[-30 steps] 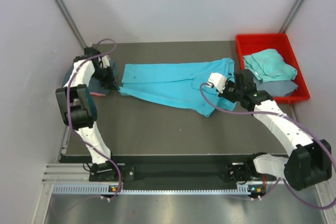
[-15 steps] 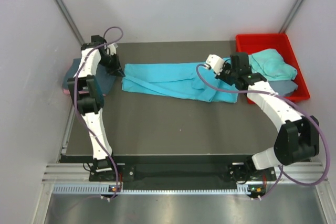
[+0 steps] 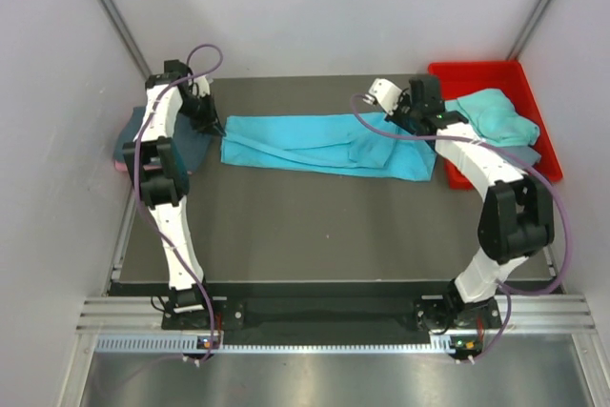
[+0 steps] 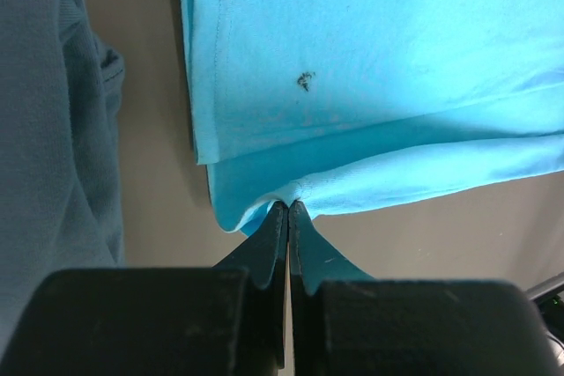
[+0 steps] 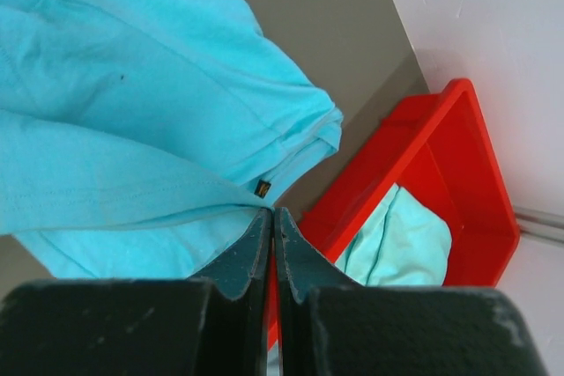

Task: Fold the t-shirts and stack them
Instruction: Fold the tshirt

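1. So the left gripper (image 4: 288, 209) has its jaws squeezed together on a lower corner of the turquoise t-shirt (image 4: 370, 59), at the shirt's left end. The right gripper (image 5: 270, 211) is doing the same at the right end, clamped on the hem right next to a tiny dark label (image 5: 263, 188).
2. Edges: the left pinch sits just beside the slate blue-grey shirt (image 4: 53, 129) bunched at the table's left edge. The right pinch is just beside the red bin (image 5: 441, 156) wall. It's tight at both ends, but the wide strip of table (image 3: 315, 226) between the shirt and the arm bases is open.
3. The shirt lies as a long folded band on the far half of the table. Its long axis runs left to right, parallel to the far edge.
4. Honestly can't tell which end is the collar. The blue-grey shirt is cut off by the frame in the left wrist view. The pale teal shirt (image 3: 491, 116) in the bin is partly hidden behind the right arm.
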